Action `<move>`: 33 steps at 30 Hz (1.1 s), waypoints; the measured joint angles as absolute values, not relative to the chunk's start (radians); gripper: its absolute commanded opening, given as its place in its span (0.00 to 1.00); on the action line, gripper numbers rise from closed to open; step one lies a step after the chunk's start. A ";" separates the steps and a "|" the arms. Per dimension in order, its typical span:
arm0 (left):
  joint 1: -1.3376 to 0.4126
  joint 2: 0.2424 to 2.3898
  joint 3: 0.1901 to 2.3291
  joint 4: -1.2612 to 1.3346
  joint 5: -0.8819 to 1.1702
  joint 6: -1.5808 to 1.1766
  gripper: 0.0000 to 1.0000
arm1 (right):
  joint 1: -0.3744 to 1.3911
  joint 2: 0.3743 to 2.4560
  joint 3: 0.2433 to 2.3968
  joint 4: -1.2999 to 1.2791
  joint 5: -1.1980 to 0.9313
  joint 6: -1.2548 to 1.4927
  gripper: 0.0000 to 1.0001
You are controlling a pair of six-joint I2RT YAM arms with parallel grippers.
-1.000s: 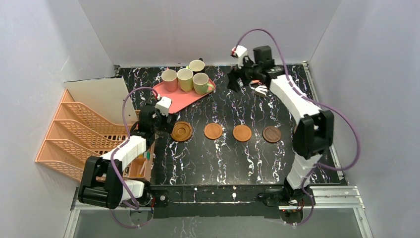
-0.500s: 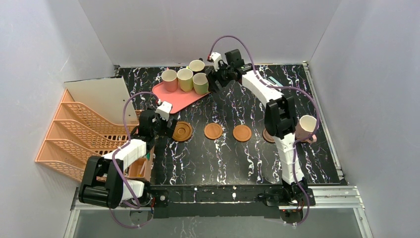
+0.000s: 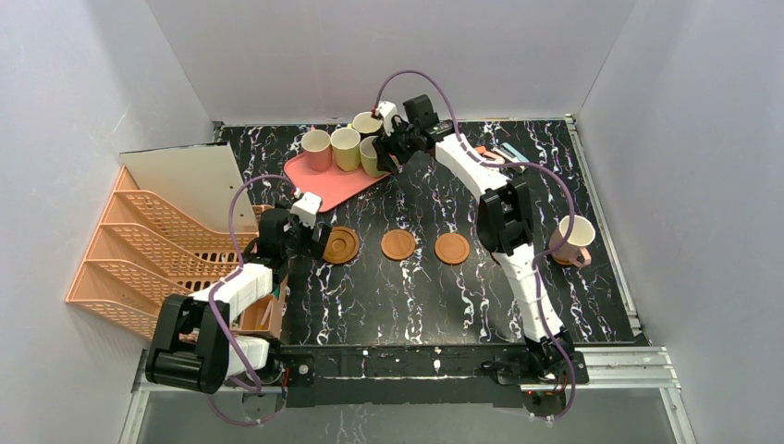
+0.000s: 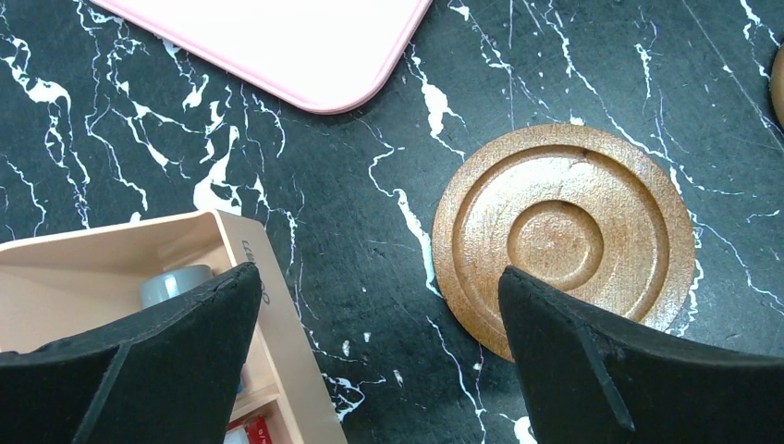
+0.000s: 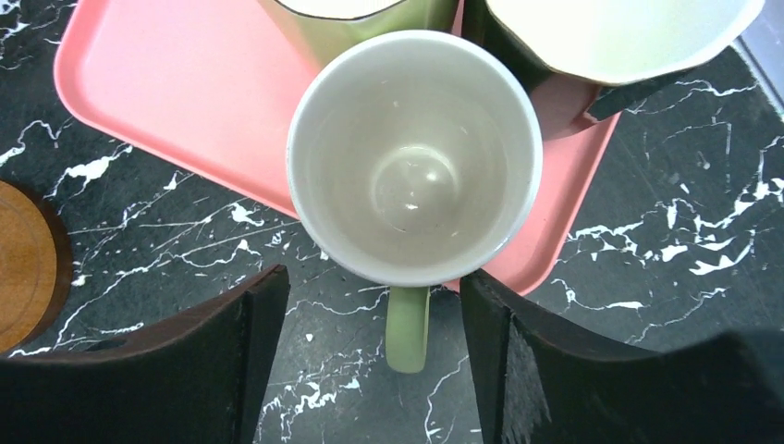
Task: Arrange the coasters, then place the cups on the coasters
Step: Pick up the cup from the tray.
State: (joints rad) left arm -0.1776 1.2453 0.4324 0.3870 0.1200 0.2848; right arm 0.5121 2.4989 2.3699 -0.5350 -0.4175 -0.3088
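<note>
Right end effector, jaws apart and gripping nothing, hangs over the worktop at the pink tray's edge, where the green mug stands upright, mouth up, its handle pointing off the tray between the jaws; left end effector, wide, hovers by the ringed coaster.

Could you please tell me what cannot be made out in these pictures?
- Right wrist view: the dark brown mug is cut off by the top edge.
- Top view: the right gripper covers much of the green mug.
- Top view: the pale pink mug hides most of the coaster it stands on.
- Left wrist view: a finger of the left gripper covers most of the box.
</note>
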 measured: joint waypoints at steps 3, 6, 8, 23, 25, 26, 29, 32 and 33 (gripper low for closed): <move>-0.178 1.239 0.432 0.389 0.121 0.285 0.98 | 0.517 2.528 2.393 -0.543 -0.413 -0.309 0.67; -0.178 1.235 0.432 0.390 0.121 0.285 0.98 | 0.517 2.541 2.394 -0.557 -0.413 -0.309 0.51; -0.178 1.234 0.432 0.390 0.121 0.284 0.98 | 0.517 2.546 2.394 -0.564 -0.413 -0.308 0.41; -0.178 1.234 0.431 0.397 0.120 0.285 0.98 | 0.516 2.542 2.389 -0.566 -0.380 -0.299 0.01; -0.178 1.234 0.431 0.397 0.120 0.284 0.98 | 0.517 2.522 2.359 -0.551 -0.366 -0.300 0.01; -0.178 1.234 0.431 0.397 0.120 0.285 0.98 | 0.518 2.506 2.334 -0.540 -0.356 -0.302 0.01; -0.178 1.234 0.431 0.397 0.119 0.284 0.98 | 0.522 2.431 2.237 -0.508 -0.326 -0.306 0.01; -0.178 1.234 0.430 0.397 0.119 0.284 0.98 | 0.524 2.327 2.133 -0.510 -0.293 -0.307 0.01; -0.178 1.234 0.430 0.397 0.119 0.284 0.98 | 0.524 2.289 2.101 -0.511 -0.281 -0.308 0.01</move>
